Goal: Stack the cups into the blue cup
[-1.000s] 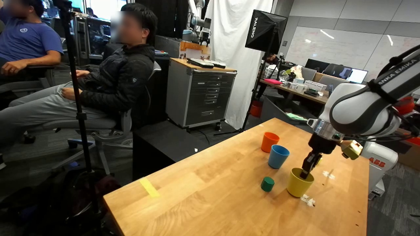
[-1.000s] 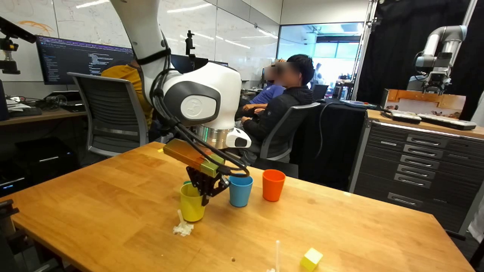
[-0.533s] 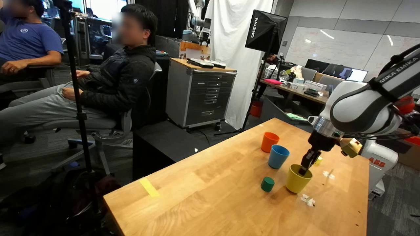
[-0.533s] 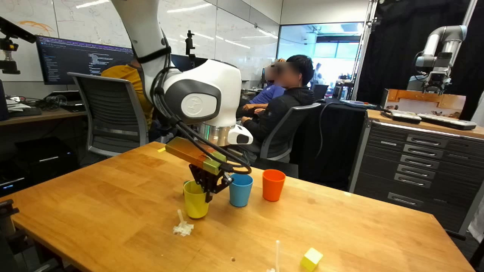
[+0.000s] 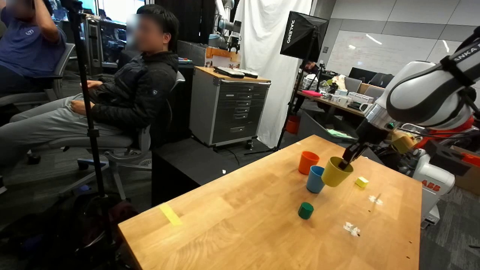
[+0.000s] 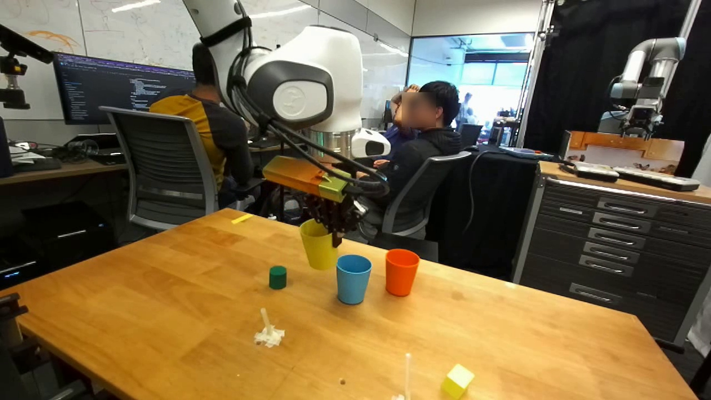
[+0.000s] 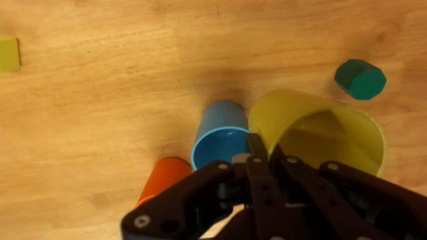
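Hanging by its rim from the gripper (image 7: 267, 146), the yellow cup (image 5: 334, 175) is found beside the blue cup (image 6: 353, 282) and not in it. The fingers (image 7: 256, 146) are drawn narrow on the cup's wall, one inside the mouth and one outside, as is shown in the wrist view. The cup is tilted, and from both exterior views it is judged to be held off the table (image 6: 183, 311). Whether its wall is in contact with the blue cup cannot be told.

Completed: one cup is grasped and, as judged, lifted. Not completed: neither of the two nestings is made. The blue cup is found upright, and no cup is seen in the part of its interior that is exposed to the wrist view. The orange cup (image 6: 402, 273) is seen upright on the table near the blue cup, apart from it and not held.

Outstanding work is assessed thus: the yellow cup is to be brought over the mouth of the blue cup, straightened, lowered and released; the orange cup is then to be collected and nested likewise. The task is therefore rated as under halfway. A risk is noted: with the tilt uncorrected, the blue rim may be caught.

The dark green block (image 6: 278, 278) and the yellow block (image 6: 458, 381) are noted on the table as no part of the work.
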